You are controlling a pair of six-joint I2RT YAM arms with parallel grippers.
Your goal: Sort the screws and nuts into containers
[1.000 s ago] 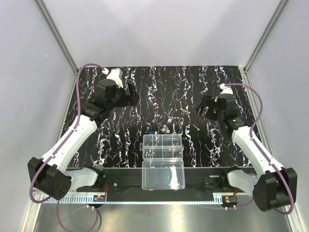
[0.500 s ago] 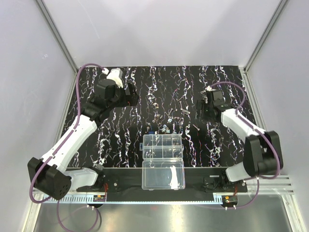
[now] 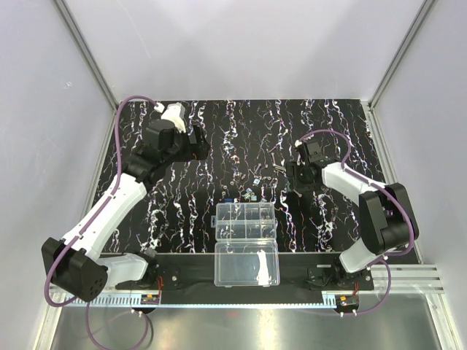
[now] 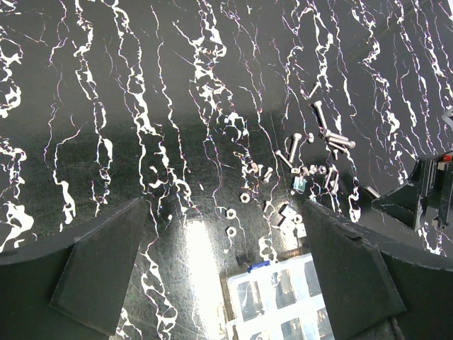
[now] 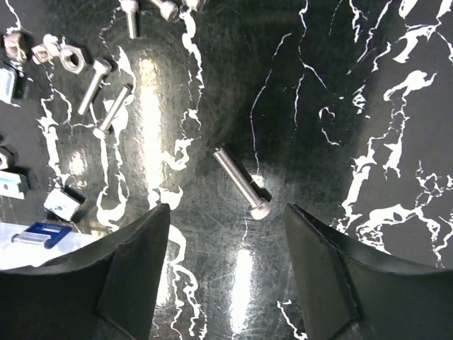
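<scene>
lid half (image 3: 246,266): nearest the arm bases, clear, undivided, lying open. Not a target.
containers (image 3: 245,219): divided half just behind the lid. Cannot tell if anything is in the compartments.
blue piece (image 5: 41,232): at the box's far edge, beside small square silvery bits. Not a nut, leave it.
nuts (image 4: 231,212): loose on the black streaked mat (image 3: 182,204) just beyond the box, a few apart from each other.
right gripper (image 5: 226,212): jaws spread wide, nothing in them, low over the mat to the right of the scatter, one screw between the fingers.
lone screw (image 5: 242,184): flat on the mat, lying diagonal, head toward the near right, well apart from the other parts. Neither finger touches it.
step in hand: judged as the right arm's pick of this screw. Sorting looks barely begun.
doing it well: turn the wrist so the pads close across the shank, not along it. Centre on mid-shank, go down until the tips nearly meet the mat, close slowly. The glossy mat means the screw may roll or squirt out.
screws (image 4: 338,139): the rest lie further out, clustered with nuts.
left gripper (image 4: 225,209): far left, jaws apart and empty, high over the mat, well clear of the pick.
</scene>
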